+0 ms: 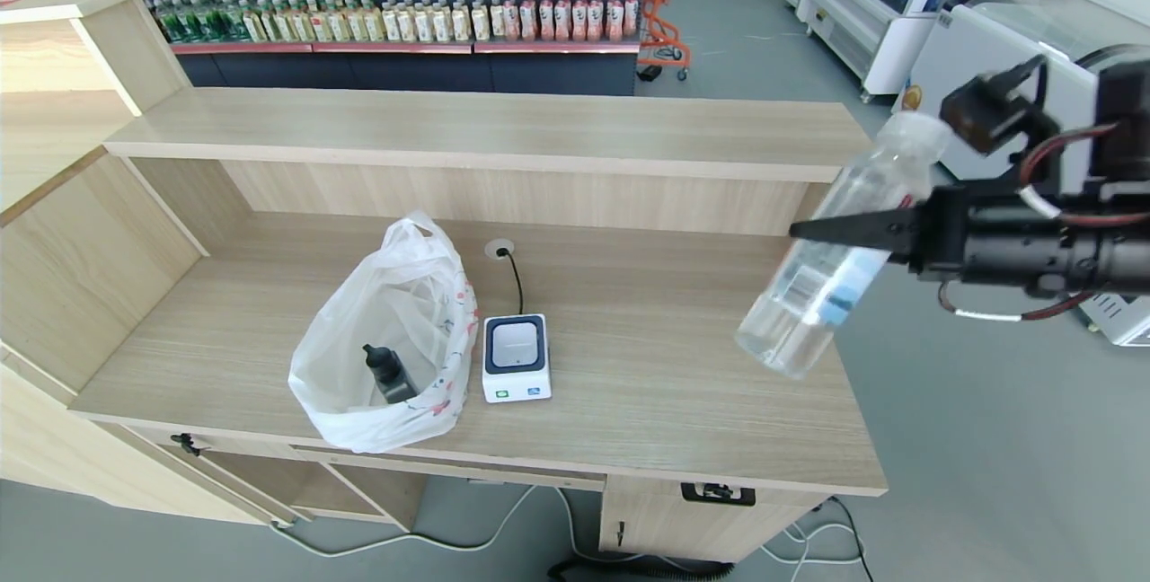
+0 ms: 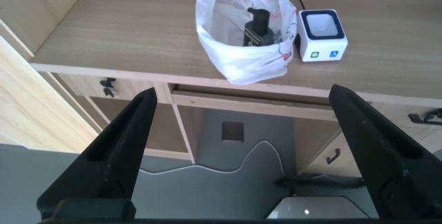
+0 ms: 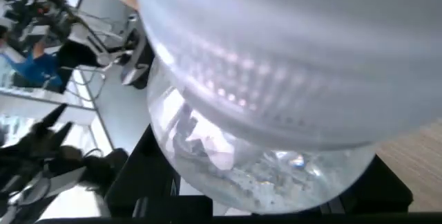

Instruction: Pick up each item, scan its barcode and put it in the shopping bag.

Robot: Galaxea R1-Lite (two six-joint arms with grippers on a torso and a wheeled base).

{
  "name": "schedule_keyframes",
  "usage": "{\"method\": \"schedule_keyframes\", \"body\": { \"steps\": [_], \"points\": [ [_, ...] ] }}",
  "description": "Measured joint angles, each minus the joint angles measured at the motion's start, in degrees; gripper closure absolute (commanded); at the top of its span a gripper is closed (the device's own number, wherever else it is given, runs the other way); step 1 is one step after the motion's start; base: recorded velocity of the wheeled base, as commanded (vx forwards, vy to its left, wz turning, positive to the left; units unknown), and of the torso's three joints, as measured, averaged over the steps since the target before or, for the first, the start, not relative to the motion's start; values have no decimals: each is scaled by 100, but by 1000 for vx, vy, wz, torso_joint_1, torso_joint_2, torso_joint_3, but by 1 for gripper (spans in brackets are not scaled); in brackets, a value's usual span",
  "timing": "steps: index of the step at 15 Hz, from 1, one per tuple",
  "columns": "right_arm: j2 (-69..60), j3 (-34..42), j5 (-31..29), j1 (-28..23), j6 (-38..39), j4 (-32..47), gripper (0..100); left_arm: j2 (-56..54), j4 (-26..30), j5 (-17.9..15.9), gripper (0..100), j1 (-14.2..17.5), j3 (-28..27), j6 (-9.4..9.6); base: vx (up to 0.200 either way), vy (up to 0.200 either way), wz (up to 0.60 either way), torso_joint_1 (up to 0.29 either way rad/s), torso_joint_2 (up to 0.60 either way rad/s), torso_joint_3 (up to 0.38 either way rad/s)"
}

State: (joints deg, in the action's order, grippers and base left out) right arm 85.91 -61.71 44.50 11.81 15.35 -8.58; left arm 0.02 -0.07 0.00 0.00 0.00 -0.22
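My right gripper (image 1: 853, 230) is shut on a clear plastic water bottle (image 1: 831, 245) held tilted in the air over the counter's right end, cap up and to the right. Close up, the bottle (image 3: 276, 86) has its ribbed body between the dark fingers. A white shopping bag (image 1: 386, 344) stands open at the counter's front left with a dark bottle (image 1: 388, 373) inside. Beside it sits the white barcode scanner (image 1: 516, 357). My left gripper (image 2: 242, 155) is open, above and in front of the counter edge, with the bag (image 2: 238, 30) and scanner (image 2: 322, 34) beyond it.
The wooden counter (image 1: 647, 366) has a raised back ledge (image 1: 485, 128) and side wall at left. A black cable (image 1: 515, 281) runs from the scanner to a hole in the countertop. Shelves of drinks and freezers stand behind.
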Motion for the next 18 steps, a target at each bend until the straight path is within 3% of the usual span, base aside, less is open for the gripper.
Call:
{"method": "schedule_keyframes", "body": {
  "steps": [2,6,12,15,18],
  "points": [
    [-595,-679,989,22,364,618,100,0,0,0,0,0,0,-2,0,0,0,0,0,0],
    [-1265,-756,1476,478,433,719,100,0,0,0,0,0,0,-2,0,0,0,0,0,0],
    [-2055,83,1560,1330,419,730,100,0,0,0,0,0,0,0,0,0,0,0,0,0],
    [-2235,179,1563,1787,430,887,100,0,0,0,0,0,0,-2,0,0,0,0,0,0],
    [-2302,107,1556,1901,433,1241,100,0,0,0,0,0,0,0,0,0,0,0,0,0]
  ]
}}
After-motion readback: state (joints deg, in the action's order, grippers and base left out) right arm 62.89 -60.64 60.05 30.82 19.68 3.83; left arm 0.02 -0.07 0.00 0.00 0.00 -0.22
